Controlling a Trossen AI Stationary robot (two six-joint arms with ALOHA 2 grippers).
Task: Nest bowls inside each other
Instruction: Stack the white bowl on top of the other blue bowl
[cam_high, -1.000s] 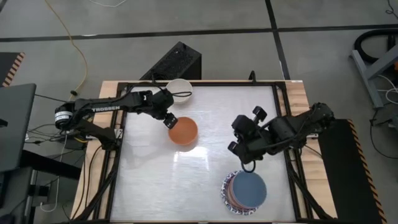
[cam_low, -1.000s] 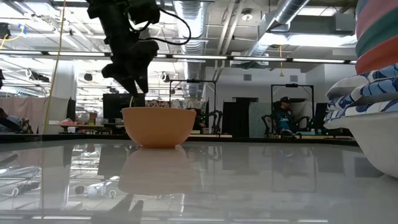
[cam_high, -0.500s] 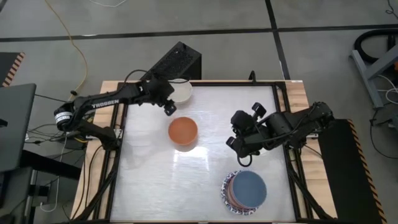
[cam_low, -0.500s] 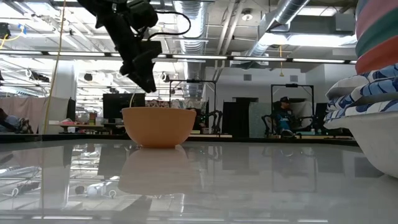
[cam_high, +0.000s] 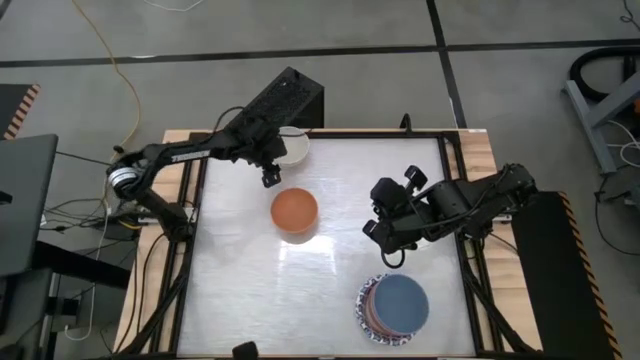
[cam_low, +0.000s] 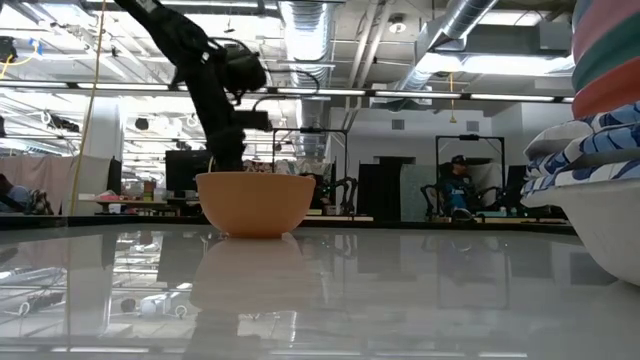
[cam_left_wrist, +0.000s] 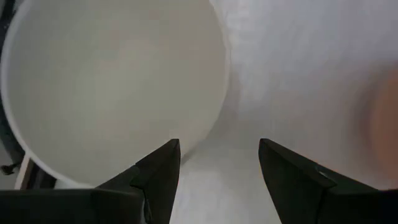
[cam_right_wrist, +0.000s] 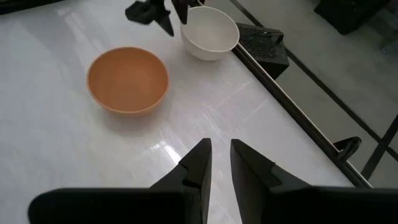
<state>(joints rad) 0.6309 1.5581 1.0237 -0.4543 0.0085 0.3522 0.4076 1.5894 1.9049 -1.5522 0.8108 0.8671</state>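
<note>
1. The desk (cam_high: 240, 290) has a glossy white top inside a black frame, with bare wood showing along its left and right edges.
2. A black perforated box (cam_high: 283, 101) sits tilted at the desk's far edge.
3. A yellow cable (cam_high: 118, 70) snakes over the grey floor (cam_high: 520, 25).
4. A dark laptop (cam_high: 25, 205) lies left of the desk.
5. In the low view, a seated person (cam_low: 456, 187) shows far off in the room.

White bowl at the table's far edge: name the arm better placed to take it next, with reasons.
Left. Its open tool hangs right beside the white bowl, whose rim fills the left wrist view. The right tool, nearly closed and empty, sits mid-table to the right of the orange bowl.
</note>
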